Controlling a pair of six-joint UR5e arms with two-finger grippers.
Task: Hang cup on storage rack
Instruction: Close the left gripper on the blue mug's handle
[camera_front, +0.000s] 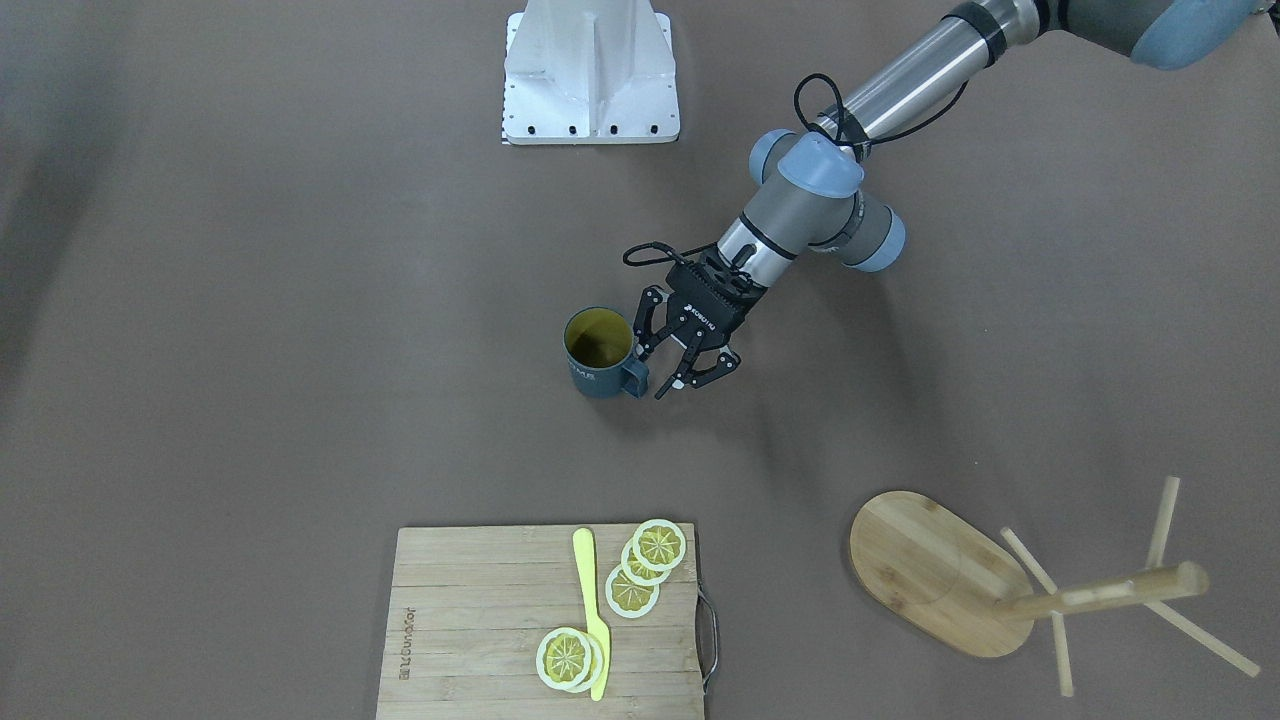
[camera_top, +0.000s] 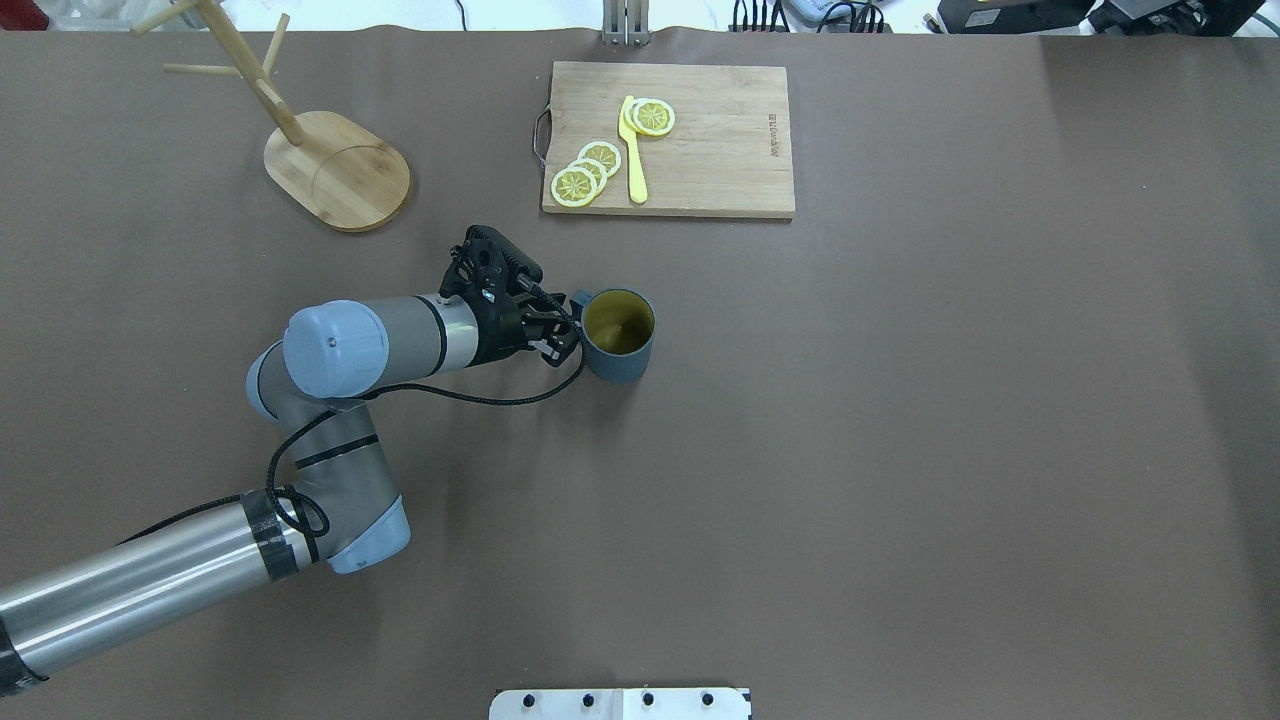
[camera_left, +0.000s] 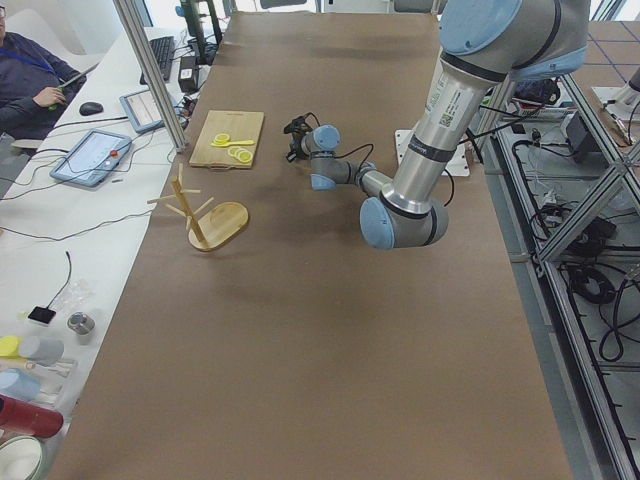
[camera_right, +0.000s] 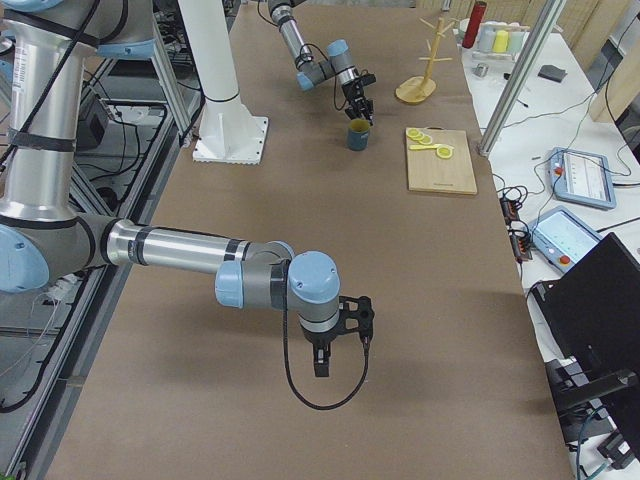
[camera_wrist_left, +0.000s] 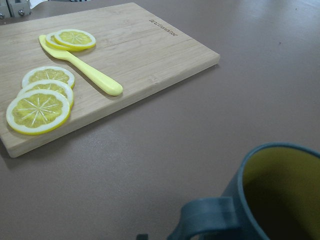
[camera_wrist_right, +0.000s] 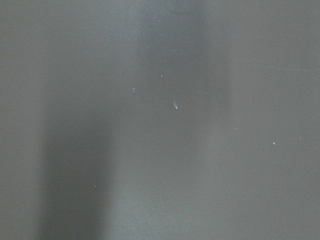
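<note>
Part open, gripping nothing, left pincer (camera_front: 655, 372), upright cup (camera_front: 598, 352) just beside it, bare yellow-green inside (right pincer (camera_right: 322, 368): cannot tell).

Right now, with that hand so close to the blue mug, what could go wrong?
1. The open left hand sits right beside the loop handle of the dark slate-blue mug with the yellow-green inside. A slightly off approach could nudge or tip the upright mug instead of gripping it.
2. The light bamboo mug tree has thin pegs and stands well away. Held only by its handle, the mug might swing and miss a peg or knock the tree.
</note>
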